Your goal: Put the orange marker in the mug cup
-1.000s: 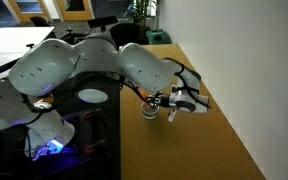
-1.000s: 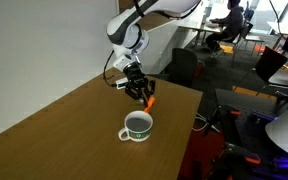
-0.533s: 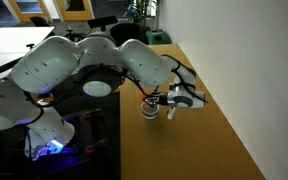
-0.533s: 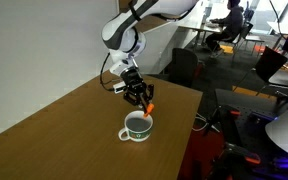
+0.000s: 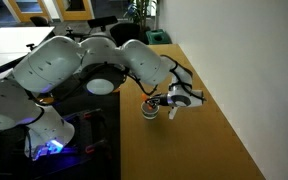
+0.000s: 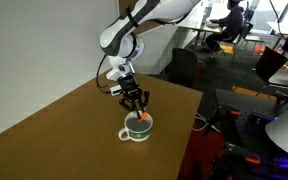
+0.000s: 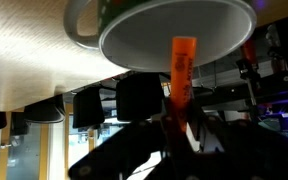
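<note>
Placement step: the gripper (image 6: 136,104) is clamped on the orange marker (image 6: 143,117) at one end, and the free end points away from the tool, straight at the mug cup (image 6: 134,134). In the wrist view the marker (image 7: 182,72) runs out from between the jaws and its far end overlaps the cup's white inside (image 7: 134,35), so the cup sits directly ahead of the tool, lined up. In an exterior view the marker tip looks at or just inside the rim; how deep, cannot tell. The cup stands upright on the wooden table (image 6: 54,145), just below the tool. Pick looks done, release not yet. Next move, my guess: ease down a touch, keep centred, then open the jaws so the marker drops in. An off-centre release could bounce it off the rim.
</note>
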Robot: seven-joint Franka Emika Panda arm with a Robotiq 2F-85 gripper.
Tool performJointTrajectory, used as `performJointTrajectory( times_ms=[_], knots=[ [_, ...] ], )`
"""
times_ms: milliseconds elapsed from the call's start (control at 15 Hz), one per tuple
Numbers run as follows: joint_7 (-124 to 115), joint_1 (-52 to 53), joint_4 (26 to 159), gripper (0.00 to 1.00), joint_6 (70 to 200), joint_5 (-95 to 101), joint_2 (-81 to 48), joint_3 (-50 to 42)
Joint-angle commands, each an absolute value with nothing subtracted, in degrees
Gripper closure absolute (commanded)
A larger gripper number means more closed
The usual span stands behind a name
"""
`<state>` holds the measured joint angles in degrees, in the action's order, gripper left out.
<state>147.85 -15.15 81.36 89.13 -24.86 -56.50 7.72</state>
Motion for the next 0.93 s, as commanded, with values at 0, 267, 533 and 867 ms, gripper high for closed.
performJointTrajectory(
  times_ms=[0, 267, 533, 867],
  knots=[
    [145.9, -14.4, 80.1, 0.95, 90.7, -24.8, -57.2, 7.2],
    [145.6, -14.4, 80.7, 0.48, 91.0, -24.8, -56.6, 7.2],
    [144.2, -14.6, 82.0, 0.18, 91.2, -25.1, -54.9, 7.2],
    [143.1, -14.8, 84.2, 0.0, 92.0, -25.0, -51.4, 7.1]
  ],
)
